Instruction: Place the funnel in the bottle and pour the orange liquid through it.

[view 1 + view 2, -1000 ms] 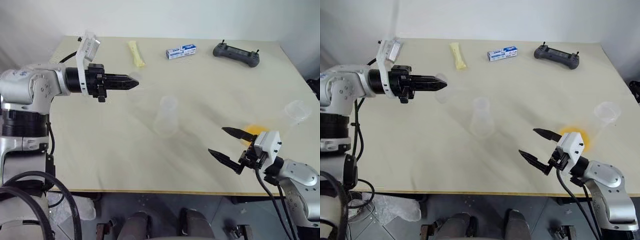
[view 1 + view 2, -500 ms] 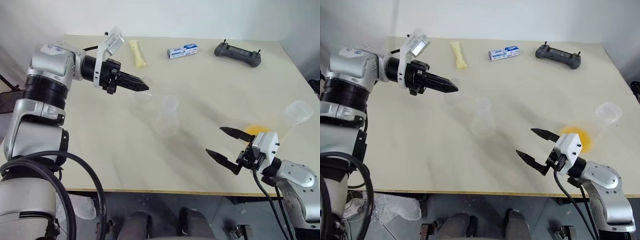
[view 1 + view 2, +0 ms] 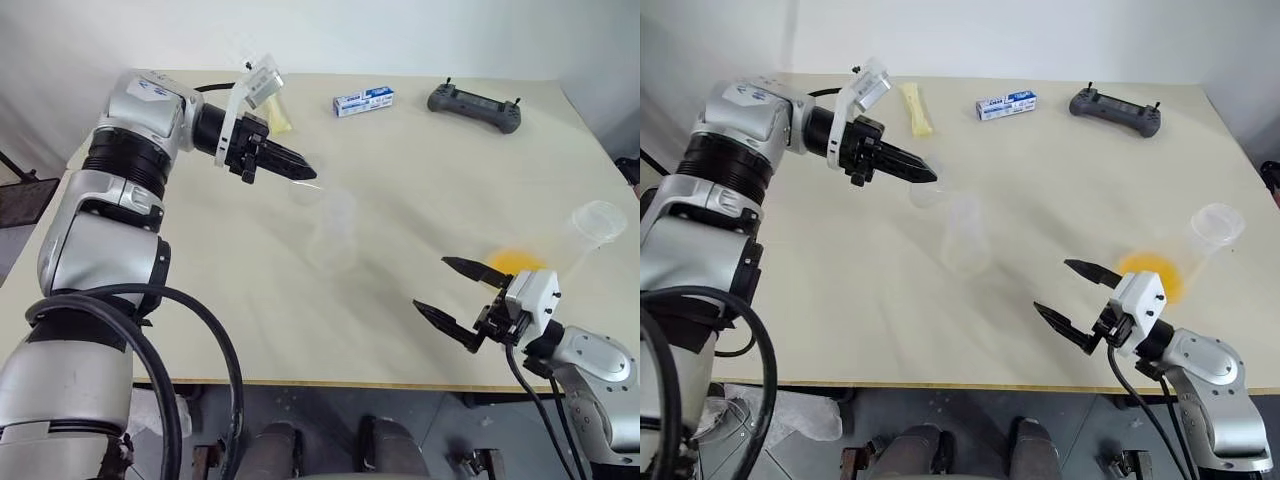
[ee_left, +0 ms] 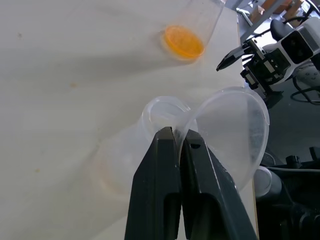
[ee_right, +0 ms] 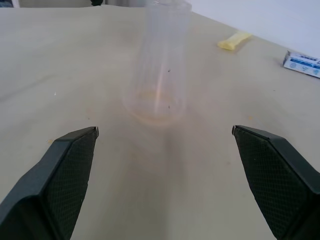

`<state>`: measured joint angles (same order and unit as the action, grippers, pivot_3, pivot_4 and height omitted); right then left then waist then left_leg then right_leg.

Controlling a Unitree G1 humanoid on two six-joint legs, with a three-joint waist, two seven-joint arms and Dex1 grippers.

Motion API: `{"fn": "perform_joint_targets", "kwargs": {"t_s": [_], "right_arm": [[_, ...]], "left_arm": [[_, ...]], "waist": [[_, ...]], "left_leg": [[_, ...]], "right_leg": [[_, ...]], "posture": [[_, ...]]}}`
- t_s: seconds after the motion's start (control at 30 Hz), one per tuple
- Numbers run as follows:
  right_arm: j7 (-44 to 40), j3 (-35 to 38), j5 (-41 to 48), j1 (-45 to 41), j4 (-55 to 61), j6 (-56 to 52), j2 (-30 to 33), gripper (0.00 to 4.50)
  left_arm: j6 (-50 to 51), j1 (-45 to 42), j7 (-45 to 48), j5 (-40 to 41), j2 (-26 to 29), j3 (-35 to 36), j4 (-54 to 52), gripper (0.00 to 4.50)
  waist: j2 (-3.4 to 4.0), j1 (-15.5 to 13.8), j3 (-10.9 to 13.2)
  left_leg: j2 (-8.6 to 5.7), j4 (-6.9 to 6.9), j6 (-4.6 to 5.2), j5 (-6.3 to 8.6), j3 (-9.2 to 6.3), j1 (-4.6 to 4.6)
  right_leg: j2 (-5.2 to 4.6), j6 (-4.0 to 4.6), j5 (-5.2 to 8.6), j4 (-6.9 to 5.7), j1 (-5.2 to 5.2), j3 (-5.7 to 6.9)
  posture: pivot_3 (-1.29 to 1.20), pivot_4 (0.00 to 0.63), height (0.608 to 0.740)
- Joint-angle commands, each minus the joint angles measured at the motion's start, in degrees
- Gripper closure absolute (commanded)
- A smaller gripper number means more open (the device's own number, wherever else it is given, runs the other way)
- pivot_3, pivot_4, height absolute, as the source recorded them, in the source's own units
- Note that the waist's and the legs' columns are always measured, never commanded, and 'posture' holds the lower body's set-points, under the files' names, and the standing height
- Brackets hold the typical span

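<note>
The bottle (image 3: 965, 236) stands upright near the middle of the worktop (image 3: 1060, 160), and everything else is placed from it here. The left hand (image 3: 305, 175) is just beside the bottle's mouth on the robot's left and a little above it, its two fingers pressed together on the rim of the funnel (image 4: 227, 132). In the left wrist view the funnel's wide rim hangs next to the bottle's round opening, close but not yet over it, and tilted rather than level.

The orange liquid (image 3: 1152, 277) sits as a shallow pool in the base of a clear beaker (image 3: 1212, 228) standing upright, well to the right of the bottle. The right hand (image 3: 1072, 297) hovers between the bottle and that beaker, nearer the beaker, with its fingers spread wide and nothing between them. Beyond the bottle, along the far side of the worktop, lie a pale yellow sachet (image 3: 916, 109), a small blue and white box (image 3: 1004, 105) and a dark handheld controller (image 3: 1114, 108).

The step in hand looks like the funnel placement. Next, the funnel should need carrying over the mouth, its spout turned down and lowered in before release; the light bottle could tip if nudged.
</note>
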<state>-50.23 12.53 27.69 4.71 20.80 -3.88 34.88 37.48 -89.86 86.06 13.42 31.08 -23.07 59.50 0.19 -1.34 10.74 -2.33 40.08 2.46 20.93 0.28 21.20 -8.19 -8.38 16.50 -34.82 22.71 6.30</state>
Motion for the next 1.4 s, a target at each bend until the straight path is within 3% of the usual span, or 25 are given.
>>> {"fn": "perform_joint_targets", "kwargs": {"t_s": [0.03, 0.6, 1.0, 1.1, 1.4], "right_arm": [[0.91, 1.20, 0.22, 0.81, 2.96, 1.32, -0.39, 0.00], [2.65, 0.45, -0.69, 2.30, 4.07, 2.14, -1.32, 0.00], [3.45, 0.85, -0.99, 3.08, 4.48, 2.31, -1.35, 0.00], [3.55, 0.99, -0.96, 3.12, 4.43, 2.37, -1.28, 0.00], [3.71, 1.38, -0.98, 2.76, 4.11, 2.34, -0.98, 0.00]], "left_arm": [[-2.19, -3.14, 6.44, -0.09, -0.59, -0.83, 0.91, 4.47], [-11.04, -6.91, 6.44, -3.46, -5.94, -8.13, 6.97, 4.47], [-10.56, -9.78, 6.44, -3.37, -7.94, -11.19, 10.66, 4.47], [-9.34, -10.60, 6.44, -3.09, -8.63, -9.50, 11.93, 3.84], [-10.88, -11.10, 6.44, -4.25, -9.23, -7.14, 12.80, 0.96]], "waist": [[0.00, -0.06, 0.00], [-0.01, -0.07, 0.00], [-0.01, -0.18, 0.00], [-0.01, -0.17, 0.01], [-0.01, -0.12, 0.01]], "left_leg": [[0.00, 0.00, 0.00, 0.00, 0.00, 0.00], [-0.01, 0.01, 0.02, -0.01, 0.05, 0.00], [-0.02, 0.04, 0.04, -0.02, 0.03, 0.00], [-0.02, 0.04, 0.05, -0.02, 0.04, 0.00], [-0.02, 0.04, 0.06, -0.02, 0.05, 0.02]], "right_leg": [[0.00, 0.00, 0.00, 0.00, 0.00, 0.00], [-0.01, 0.00, 0.00, -0.01, 0.00, 0.00], [-0.01, 0.00, 0.00, -0.04, -0.01, -0.01], [-0.01, -0.01, 0.00, -0.04, -0.01, -0.01], [-0.01, 0.00, 0.00, -0.04, 0.01, -0.01]], "posture": [[0.00, 0.150, 0.740], [0.00, 0.150, 0.740], [0.00, 0.150, 0.740], [0.00, 0.150, 0.740], [0.00, 0.150, 0.740]]}}
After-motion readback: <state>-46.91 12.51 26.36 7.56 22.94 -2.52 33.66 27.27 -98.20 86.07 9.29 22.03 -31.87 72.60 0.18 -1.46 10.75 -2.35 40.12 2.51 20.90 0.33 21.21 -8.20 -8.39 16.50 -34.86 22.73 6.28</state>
